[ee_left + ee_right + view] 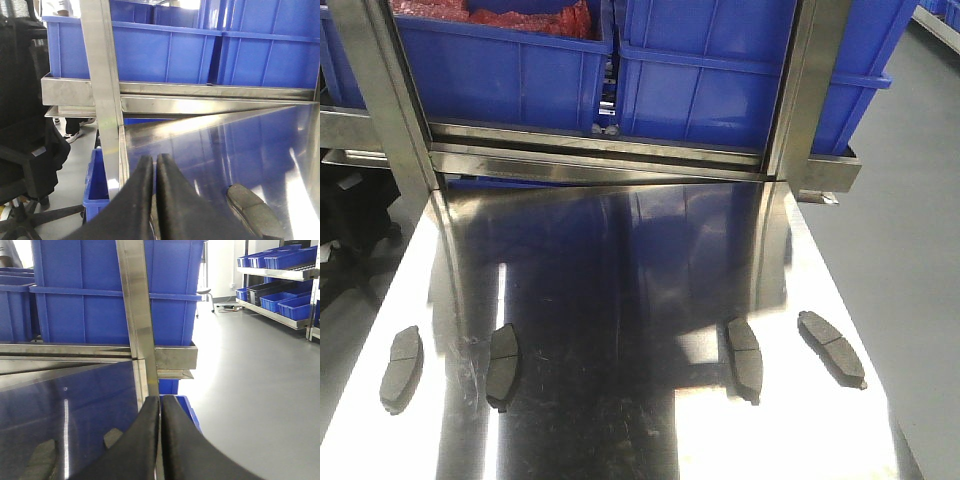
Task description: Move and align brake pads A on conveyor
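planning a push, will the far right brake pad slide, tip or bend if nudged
It would probably slide easily: the far right brake pad lies flat on the mirror-smooth steel table. Tipping or rolling seems unlikely, as it is low and flat. It looks like a rigid slab, so likely no bending.

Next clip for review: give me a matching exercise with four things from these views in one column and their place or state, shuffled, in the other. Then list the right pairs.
Things:
1. left gripper
2. rightmost brake pad
3. blue bins
4. black chair

Place or state:
a. on the rack behind the steel table
b. on the floor, left of the table
c. shut, holding nothing
d. flat on the steel table, near its right edge

Pairs: 1-c, 2-d, 3-a, 4-b.
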